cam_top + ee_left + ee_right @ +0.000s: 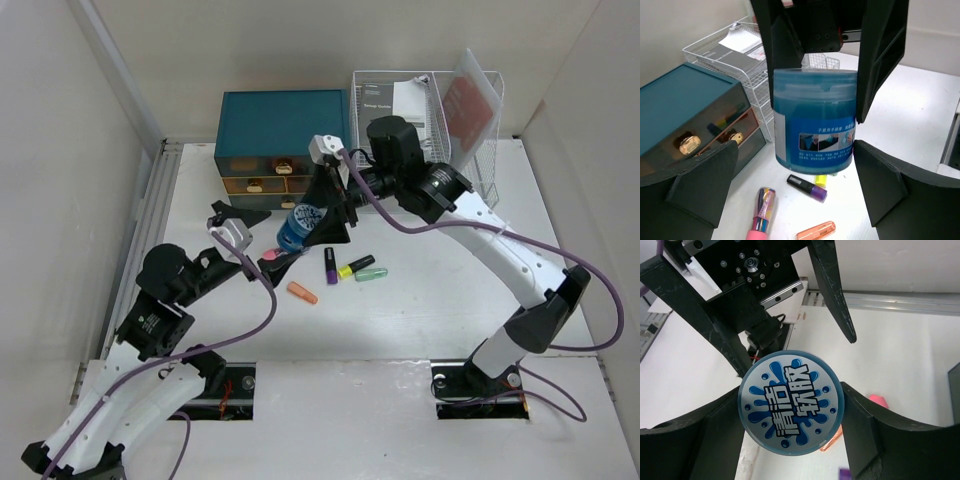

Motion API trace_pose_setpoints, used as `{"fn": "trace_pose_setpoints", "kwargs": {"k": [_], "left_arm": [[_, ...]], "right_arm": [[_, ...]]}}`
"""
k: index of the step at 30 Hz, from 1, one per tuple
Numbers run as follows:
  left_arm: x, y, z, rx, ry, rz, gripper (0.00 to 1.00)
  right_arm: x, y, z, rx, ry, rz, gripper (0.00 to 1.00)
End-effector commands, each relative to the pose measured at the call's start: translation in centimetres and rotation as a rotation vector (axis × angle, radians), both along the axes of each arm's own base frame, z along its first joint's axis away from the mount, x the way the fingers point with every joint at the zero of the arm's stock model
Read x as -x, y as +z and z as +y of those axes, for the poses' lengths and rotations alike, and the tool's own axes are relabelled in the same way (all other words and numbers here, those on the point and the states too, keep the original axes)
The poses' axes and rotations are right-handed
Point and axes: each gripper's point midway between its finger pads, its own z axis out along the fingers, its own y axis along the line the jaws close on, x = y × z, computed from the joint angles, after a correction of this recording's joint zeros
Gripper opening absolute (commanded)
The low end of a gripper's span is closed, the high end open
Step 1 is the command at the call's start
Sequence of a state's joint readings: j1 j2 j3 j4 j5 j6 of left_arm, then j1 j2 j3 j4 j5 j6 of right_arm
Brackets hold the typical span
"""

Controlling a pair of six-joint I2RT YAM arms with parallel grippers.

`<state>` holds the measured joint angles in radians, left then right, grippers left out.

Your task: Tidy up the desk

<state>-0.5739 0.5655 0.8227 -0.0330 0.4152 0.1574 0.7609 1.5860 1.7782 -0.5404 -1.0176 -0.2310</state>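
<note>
The right gripper [322, 218] is clamping the blue jar [815, 125] above the desk [420, 320], eleven o'clock of centre. The left gripper [235, 235] is gaping wide at its eight o'clock, seemingly awaiting handover; closing squarely on it comes next.

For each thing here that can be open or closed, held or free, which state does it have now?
blue jar: lid on, gripped at its sides by the right gripper.
right gripper: closed on the blue jar.
left gripper: open wide, one finger on each side of the jar.
teal drawer box: all drawers shut.
highlighters: free, lying on the desk.
</note>
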Motion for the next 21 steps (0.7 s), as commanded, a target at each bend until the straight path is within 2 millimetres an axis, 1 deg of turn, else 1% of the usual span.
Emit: {"fn": "trace_pose_setpoints", "kwargs": {"k": [1, 3, 4, 5, 6, 7, 8, 9, 10, 11, 14, 15, 17, 18, 20, 21], "left_arm": [[0.2, 0.8, -0.5, -0.015, -0.042, -0.060, 0.99], [0.5, 1.0, -0.9, -0.017, -0.069, -0.061, 0.99], [0.6, 1.0, -1.0, -0.018, -0.080, -0.062, 0.99], [0.7, 0.7, -1.3, -0.025, -0.099, -0.054, 0.99], [0.9, 1.2, -1.3, -0.021, -0.108, -0.062, 0.99], [0.7, 0.8, -1.6, -0.028, -0.117, -0.051, 0.99], [1.1, 1.2, -1.7, -0.025, -0.134, -0.060, 0.99], [0.9, 1.0, -1.8, -0.029, -0.134, -0.052, 0.99], [1.1, 0.8, -1.9, -0.034, -0.146, -0.044, 0.99], [0.9, 0.5, -2.1, -0.039, -0.147, -0.035, 0.99], [1.2, 0.5, -2.3, -0.041, -0.171, -0.036, 0.99], [1.0, 0.3, -2.4, -0.045, -0.171, -0.028, 0.99], [1.2, 0.3, -2.5, -0.045, -0.182, -0.029, 0.99], [1.2, 0.3, -2.5, -0.041, -0.183, -0.021, 0.99], [1.0, 0.0, -2.6, -0.046, -0.183, -0.011, 0.99], [1.2, 0.0, -2.7, -0.046, -0.194, -0.012, 0.97]], "right_arm": [[1.6, 1.6, 0.0, -0.040, 0.098, -0.036, 0.00], [1.6, 1.4, -0.1, -0.036, 0.100, -0.039, 0.00], [1.9, 1.4, 0.1, -0.036, 0.110, -0.039, 0.00], [2.1, 1.2, 0.0, -0.033, 0.118, -0.030, 0.00], [2.0, 1.3, 0.1, -0.040, 0.118, -0.038, 0.00], [1.9, 1.1, 0.2, -0.040, 0.118, -0.038, 0.00], [1.9, 1.1, 0.2, -0.040, 0.118, -0.038, 0.00], [2.3, 1.1, 0.3, -0.040, 0.127, -0.038, 0.00], [2.2, 1.2, 0.4, -0.047, 0.127, -0.046, 0.00], [2.2, 1.2, 0.4, -0.047, 0.127, -0.046, 0.00], [2.2, 1.4, 0.5, -0.053, 0.127, -0.053, 0.00], [2.2, 1.0, 0.5, -0.047, 0.127, -0.046, 0.00], [2.5, 1.0, 0.6, -0.047, 0.137, -0.046, 0.00], [2.3, 0.4, 0.8, -0.035, 0.137, -0.032, 0.00], [2.7, 0.4, 1.0, -0.035, 0.146, -0.032, 0.00], [2.7, 0.4, 1.0, -0.035, 0.146, -0.032, 0.00]]}}
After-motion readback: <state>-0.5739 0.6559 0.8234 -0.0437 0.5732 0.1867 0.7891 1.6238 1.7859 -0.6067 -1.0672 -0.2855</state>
